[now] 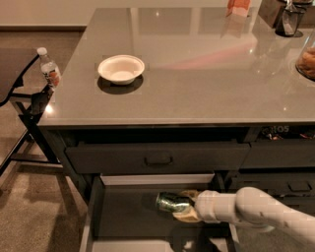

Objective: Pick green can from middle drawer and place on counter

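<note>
The green can [170, 202] lies on its side in my gripper [183, 209], just above the dark bottom of the open middle drawer [125, 219]. The gripper's tan fingers are shut around the can's right end. My white arm [256, 211] reaches in from the lower right. The grey counter [197, 83] spreads above the drawers.
A white bowl [121, 69] sits on the counter's left part. A jar [307, 59], a dark container [290, 19] and an orange box [238, 7] stand at its far right. The closed upper drawer front [158, 158] overhangs the open drawer. A water bottle [49, 69] stands on a chair at left.
</note>
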